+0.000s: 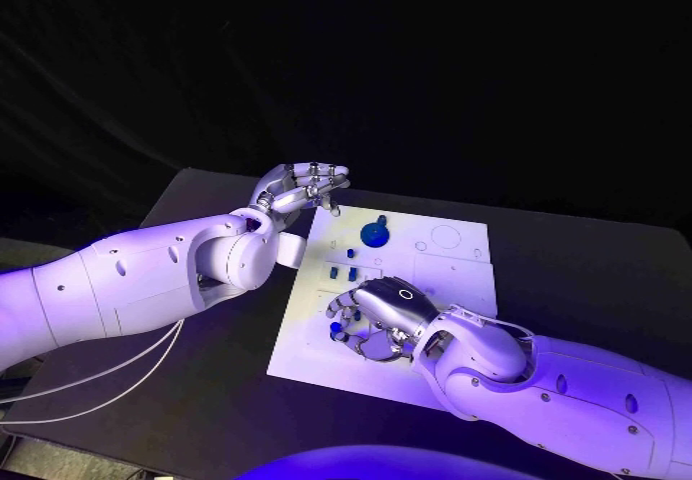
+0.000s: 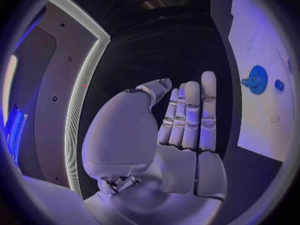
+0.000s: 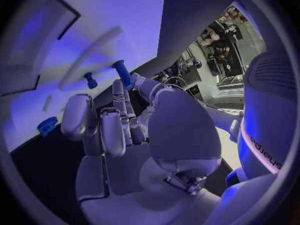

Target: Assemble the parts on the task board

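Right hand (image 1: 378, 315) is well above the near-left part of the white task board (image 1: 447, 285), its fingers part open over a blue peg (image 3: 122, 73). A second small blue peg (image 3: 90, 79) stands just beside it. The blue gear (image 1: 375, 235) sits farther up the board. Left hand (image 1: 299, 188) hovers off the board's far-left corner, fingers straight and close together, holding nothing.

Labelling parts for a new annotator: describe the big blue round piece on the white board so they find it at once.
Start at the white task board mid-table and go to its far edge, near the open left hand. The blue gear-like disc sits there, wide and flat; the small blue pegs nearer the right hand are far slimmer.
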Robot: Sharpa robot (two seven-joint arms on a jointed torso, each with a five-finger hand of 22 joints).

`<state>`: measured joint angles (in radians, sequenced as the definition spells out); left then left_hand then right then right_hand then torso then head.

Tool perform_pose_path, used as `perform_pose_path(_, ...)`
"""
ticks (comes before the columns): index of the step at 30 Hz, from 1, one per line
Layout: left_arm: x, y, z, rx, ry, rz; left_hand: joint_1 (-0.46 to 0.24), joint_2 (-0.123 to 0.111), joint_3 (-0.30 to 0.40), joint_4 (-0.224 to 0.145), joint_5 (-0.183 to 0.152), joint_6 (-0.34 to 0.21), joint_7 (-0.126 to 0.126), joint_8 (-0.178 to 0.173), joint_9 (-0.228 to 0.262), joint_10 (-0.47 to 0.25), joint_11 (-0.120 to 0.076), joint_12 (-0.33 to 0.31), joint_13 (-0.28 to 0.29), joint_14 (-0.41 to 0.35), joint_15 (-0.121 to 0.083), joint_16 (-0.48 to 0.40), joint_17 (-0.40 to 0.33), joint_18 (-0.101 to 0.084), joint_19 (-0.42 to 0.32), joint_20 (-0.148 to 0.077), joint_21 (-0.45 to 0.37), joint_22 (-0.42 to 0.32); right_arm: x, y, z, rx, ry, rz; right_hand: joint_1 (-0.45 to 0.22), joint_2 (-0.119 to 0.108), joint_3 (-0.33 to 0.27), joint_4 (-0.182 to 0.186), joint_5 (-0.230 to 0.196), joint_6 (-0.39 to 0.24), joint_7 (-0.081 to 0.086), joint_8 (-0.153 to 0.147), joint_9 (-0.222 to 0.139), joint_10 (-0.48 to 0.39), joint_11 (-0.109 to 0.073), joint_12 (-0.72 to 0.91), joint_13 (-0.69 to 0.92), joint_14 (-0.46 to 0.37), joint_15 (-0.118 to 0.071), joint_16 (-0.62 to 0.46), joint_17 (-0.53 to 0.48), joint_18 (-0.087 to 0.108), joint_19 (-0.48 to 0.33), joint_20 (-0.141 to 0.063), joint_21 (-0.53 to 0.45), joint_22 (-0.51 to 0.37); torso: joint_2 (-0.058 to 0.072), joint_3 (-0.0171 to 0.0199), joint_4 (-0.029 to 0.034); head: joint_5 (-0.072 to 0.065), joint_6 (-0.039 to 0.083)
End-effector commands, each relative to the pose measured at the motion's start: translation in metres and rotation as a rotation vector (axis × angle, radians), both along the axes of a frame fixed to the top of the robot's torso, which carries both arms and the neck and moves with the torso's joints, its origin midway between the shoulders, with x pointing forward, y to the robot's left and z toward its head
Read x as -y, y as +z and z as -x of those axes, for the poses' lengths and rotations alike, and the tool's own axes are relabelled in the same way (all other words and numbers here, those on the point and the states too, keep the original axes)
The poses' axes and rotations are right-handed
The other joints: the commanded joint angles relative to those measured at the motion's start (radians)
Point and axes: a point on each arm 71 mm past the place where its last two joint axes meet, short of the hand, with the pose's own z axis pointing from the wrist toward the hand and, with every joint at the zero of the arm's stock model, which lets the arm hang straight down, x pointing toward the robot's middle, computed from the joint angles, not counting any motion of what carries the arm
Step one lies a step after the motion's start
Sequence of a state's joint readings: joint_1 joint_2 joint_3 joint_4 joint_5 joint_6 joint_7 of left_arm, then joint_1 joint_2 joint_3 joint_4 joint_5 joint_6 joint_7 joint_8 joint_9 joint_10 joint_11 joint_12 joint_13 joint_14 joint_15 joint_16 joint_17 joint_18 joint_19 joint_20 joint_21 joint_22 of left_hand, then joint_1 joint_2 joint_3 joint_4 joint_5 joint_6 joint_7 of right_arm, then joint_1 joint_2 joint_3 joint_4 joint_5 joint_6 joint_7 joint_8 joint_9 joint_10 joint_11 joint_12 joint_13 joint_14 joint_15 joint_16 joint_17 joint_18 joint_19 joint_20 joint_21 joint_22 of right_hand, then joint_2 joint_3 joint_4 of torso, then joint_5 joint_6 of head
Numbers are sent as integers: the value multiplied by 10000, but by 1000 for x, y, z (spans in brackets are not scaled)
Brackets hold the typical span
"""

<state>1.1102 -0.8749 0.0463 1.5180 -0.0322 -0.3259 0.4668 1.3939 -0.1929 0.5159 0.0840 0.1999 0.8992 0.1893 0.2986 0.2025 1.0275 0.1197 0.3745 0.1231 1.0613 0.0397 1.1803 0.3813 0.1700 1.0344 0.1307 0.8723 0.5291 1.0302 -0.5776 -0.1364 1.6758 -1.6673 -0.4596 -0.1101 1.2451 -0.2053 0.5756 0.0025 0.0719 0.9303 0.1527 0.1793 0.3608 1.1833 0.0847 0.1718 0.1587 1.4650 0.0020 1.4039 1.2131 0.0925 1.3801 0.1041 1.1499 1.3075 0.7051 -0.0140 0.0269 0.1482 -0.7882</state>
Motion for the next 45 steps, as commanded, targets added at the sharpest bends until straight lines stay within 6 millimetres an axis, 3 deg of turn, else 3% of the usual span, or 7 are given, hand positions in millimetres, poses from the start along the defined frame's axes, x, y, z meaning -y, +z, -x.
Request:
perform_pose_path(1,2,1,0,78,-154,50,-40,89,18,-32,20,-67,-7,61,-10,-79,-17,57,17,-36,15,-18,-10,140,-75,8,-32,-10,0,1,1,-54,125,-136,34,55,43,-44,40,66,35,-5,15,19,-26,52,14,335,10,57,2,-43,60,16,3,679,-2,-2,-6,-1,-13)
perform_pose_path(19,0,1,0,68,-115,27,-40,89,18,-32,20,-67,-7,61,-10,-79,-17,57,17,-36,15,-18,-10,140,-75,8,-32,-10,17,4,0,65,-257,-403,34,4,21,-47,49,59,65,-25,11,-37,5,28,9,329,28,49,-18,-39,48,22,-36,668,-8,-3,-13,-53,16)
perform_pose_path(30,-4,1,1,55,-40,-19,-39,90,25,-49,21,-78,-5,69,-12,-105,-16,83,21,-36,16,-12,-17,141,-73,9,-34,-11,85,31,-17,-1040,-2247,-1489,-94,4,-39,76,99,89,105,-36,10,177,2,139,59,334,38,65,7,-58,96,34,47,716,-24,-19,-30,-253,101)
perform_pose_path(33,-6,0,1,46,-20,-36,-39,90,25,-49,21,-78,-5,69,-12,-105,-16,83,21,-36,16,-12,-17,141,-73,9,-34,-11,109,30,-23,-2213,-3101,-1300,-367,-3,-351,333,514,366,-62,154,102,1192,-253,848,494,450,-134,292,420,-153,365,-61,594,983,-38,-24,-57,-324,126)
perform_pose_path(38,-6,-1,2,6,-24,-64,-39,90,25,-49,21,-78,-5,69,-12,-105,-16,83,21,-36,16,-12,-17,141,-73,9,-34,-11,151,25,-24,-3708,-4319,-817,-772,-2,-1121,819,890,491,-299,598,412,1689,-499,2319,1802,518,-347,457,690,-268,616,-303,1117,1260,-62,-19,-121,-897,145)
perform_pose_path(39,-6,-1,2,-4,-33,-67,-39,90,25,-49,21,-78,-5,69,-12,-105,-16,83,21,-36,16,-12,-17,141,-73,9,-34,-11,158,24,-23,-3883,-4504,-749,-681,145,-1735,1187,1689,176,-641,1188,997,1540,-773,7392,6926,684,-443,857,1399,-386,856,-506,1685,1575,-63,-24,-129,-1011,147)
perform_pose_path(45,-6,-2,3,-45,-54,-85,-39,90,25,-49,21,-78,-5,69,-12,-105,-16,83,21,-36,16,-12,-17,141,-73,9,-34,-11,191,20,-15,-4388,-5446,-271,-896,206,-2471,1973,1692,17,-500,2104,1845,2241,-617,11245,10970,806,-450,1194,2205,-448,989,-402,1998,1768,-72,-36,-186,-1491,121)
